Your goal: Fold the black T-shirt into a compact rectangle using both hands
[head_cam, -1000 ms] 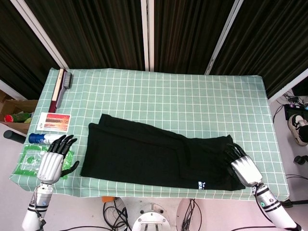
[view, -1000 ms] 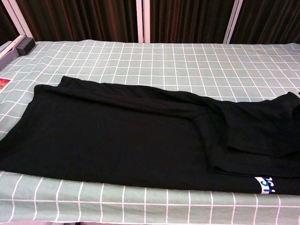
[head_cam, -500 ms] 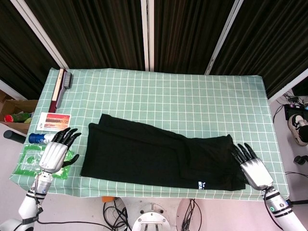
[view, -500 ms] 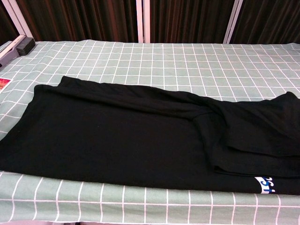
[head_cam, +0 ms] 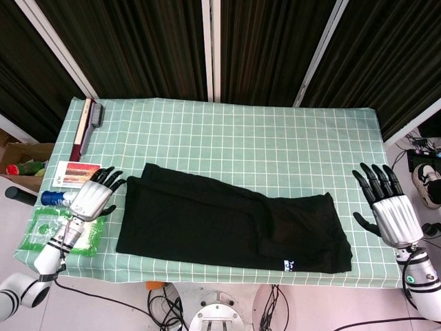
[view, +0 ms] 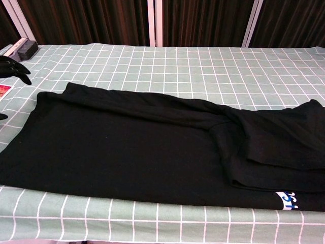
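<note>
The black T-shirt lies flat on the green checked table, folded into a long band running left to right. A small blue and white label shows near its front right corner. My left hand hovers just off the shirt's left edge, fingers spread, holding nothing. Its dark fingertips enter the chest view at the far left. My right hand is raised to the right of the shirt, apart from it, fingers spread and empty.
At the table's left edge lie a brush with a red handle, a printed card, a blue-capped bottle and a green packet. A cardboard box stands on the floor at the left.
My right hand let go of the shirt's right end and rose to the right, clear of the cloth. My left hand moved forward and down, toward the shirt's left edge.
</note>
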Controlling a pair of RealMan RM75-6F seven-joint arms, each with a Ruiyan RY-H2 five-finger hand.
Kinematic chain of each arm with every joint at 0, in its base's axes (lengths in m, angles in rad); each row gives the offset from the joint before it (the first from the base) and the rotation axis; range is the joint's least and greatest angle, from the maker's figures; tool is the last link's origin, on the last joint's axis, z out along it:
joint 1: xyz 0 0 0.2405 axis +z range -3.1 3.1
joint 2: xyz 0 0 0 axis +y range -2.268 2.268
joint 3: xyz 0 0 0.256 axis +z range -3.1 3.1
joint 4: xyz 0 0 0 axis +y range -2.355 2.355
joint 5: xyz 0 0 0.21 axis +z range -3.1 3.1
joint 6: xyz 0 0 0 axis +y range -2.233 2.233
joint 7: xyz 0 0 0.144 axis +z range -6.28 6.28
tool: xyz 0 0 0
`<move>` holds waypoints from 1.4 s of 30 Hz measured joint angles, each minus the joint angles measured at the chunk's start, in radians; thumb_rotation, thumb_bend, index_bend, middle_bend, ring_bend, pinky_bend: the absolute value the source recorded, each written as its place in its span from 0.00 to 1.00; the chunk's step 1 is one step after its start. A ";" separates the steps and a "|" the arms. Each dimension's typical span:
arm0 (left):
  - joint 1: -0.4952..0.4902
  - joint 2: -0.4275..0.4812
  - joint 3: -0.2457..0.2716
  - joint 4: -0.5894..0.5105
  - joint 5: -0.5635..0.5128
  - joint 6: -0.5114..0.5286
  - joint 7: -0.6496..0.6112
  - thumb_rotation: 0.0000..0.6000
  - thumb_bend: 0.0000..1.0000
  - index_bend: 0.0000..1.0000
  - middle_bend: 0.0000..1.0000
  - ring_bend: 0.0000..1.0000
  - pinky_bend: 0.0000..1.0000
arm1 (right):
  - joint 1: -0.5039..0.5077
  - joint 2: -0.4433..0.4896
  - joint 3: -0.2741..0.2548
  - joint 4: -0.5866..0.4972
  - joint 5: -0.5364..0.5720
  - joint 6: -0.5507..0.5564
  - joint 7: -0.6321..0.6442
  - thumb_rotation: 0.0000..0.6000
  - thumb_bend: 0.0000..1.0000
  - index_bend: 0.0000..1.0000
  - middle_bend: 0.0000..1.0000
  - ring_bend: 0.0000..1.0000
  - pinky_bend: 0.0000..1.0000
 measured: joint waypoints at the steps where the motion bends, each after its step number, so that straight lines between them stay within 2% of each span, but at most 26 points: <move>1: -0.005 -0.010 0.002 0.021 0.001 -0.003 -0.003 1.00 0.10 0.22 0.12 0.09 0.18 | 0.000 -0.002 0.003 -0.001 0.001 0.001 0.001 1.00 0.13 0.00 0.05 0.00 0.00; 6: -0.026 -0.062 0.018 0.122 0.001 -0.019 -0.029 1.00 0.04 0.19 0.10 0.07 0.17 | -0.008 -0.011 0.011 -0.001 0.007 0.006 0.003 1.00 0.13 0.00 0.05 0.00 0.00; 15: -0.055 -0.105 0.055 0.183 0.012 -0.029 -0.083 1.00 0.03 0.19 0.10 0.07 0.16 | -0.024 -0.002 0.020 -0.019 0.004 0.022 0.000 1.00 0.13 0.00 0.05 0.00 0.00; 30: -0.107 -0.104 0.085 0.108 0.035 -0.041 -0.155 1.00 0.00 0.20 0.10 0.07 0.16 | -0.044 -0.023 0.018 0.009 0.001 0.027 0.019 1.00 0.13 0.00 0.05 0.00 0.00; 35: -0.122 -0.117 0.086 0.096 0.036 -0.042 -0.203 1.00 0.00 0.24 0.11 0.07 0.16 | -0.053 -0.033 0.018 0.021 -0.001 0.038 0.030 1.00 0.13 0.00 0.04 0.00 0.00; 42: -0.126 -0.149 0.097 0.127 0.061 0.026 -0.299 1.00 0.04 0.36 0.15 0.08 0.17 | -0.068 -0.046 0.015 0.040 -0.002 0.048 0.042 1.00 0.13 0.00 0.04 0.00 0.00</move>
